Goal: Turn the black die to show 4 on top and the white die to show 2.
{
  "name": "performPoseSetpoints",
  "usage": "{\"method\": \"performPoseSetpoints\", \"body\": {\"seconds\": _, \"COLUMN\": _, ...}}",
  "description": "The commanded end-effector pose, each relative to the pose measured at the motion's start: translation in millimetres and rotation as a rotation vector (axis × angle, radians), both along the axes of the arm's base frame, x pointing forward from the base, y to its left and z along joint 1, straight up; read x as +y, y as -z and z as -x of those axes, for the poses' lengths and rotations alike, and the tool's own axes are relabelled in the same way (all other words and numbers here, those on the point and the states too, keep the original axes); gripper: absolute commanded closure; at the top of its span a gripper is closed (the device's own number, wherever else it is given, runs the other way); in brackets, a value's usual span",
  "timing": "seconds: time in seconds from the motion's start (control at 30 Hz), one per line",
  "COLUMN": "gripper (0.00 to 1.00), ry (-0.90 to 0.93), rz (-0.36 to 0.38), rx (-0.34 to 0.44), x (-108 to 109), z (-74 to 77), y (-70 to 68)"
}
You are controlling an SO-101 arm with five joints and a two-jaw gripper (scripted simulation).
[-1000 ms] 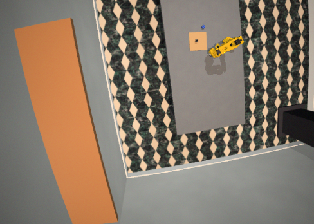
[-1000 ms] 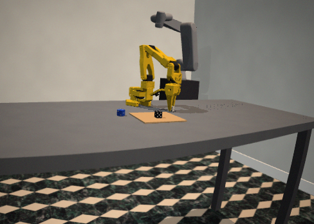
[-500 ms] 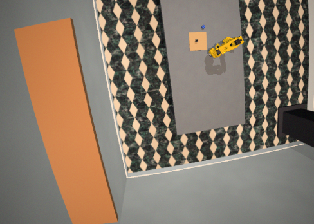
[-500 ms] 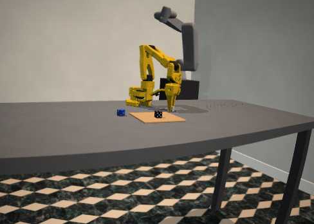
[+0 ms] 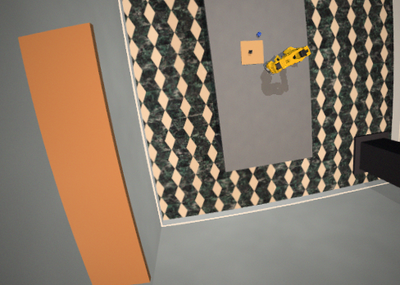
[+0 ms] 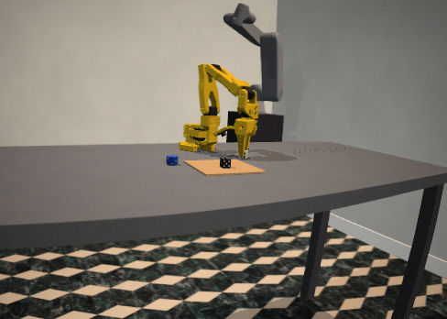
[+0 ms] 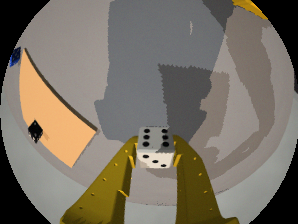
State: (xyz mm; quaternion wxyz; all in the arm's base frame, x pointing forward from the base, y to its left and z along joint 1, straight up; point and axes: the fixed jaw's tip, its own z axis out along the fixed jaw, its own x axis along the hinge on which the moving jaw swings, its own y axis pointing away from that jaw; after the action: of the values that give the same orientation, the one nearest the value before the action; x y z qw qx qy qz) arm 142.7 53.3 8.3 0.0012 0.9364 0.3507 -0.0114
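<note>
Yellow two-fingered pincer is clamped on the small white pip-marked die, pinched at the fingertips over grey table, beside the flat orange square mat. Farther off, the black die sits on that mat.

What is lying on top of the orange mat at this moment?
Only the small black die sits on the flat square orange mat. The white die is off it, clamped in the yellow tool; its underside is hidden.
</note>
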Motion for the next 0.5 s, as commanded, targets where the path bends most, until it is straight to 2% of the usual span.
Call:
{"method": "performPoseSetpoints", "body": {"seconds": 0.0, "gripper": 1.0, "ry": 0.0, "rz": -0.019, "rx": -0.039, "x": 4, "z": -6.0, "y": -13.0}}
{"method": "performPoseSetpoints", "body": {"seconds": 0.47, "gripper": 1.0, "ry": 0.0, "rz": -0.019, "rx": -0.039, "x": 4, "z": -5.2, "y": -46.7}}
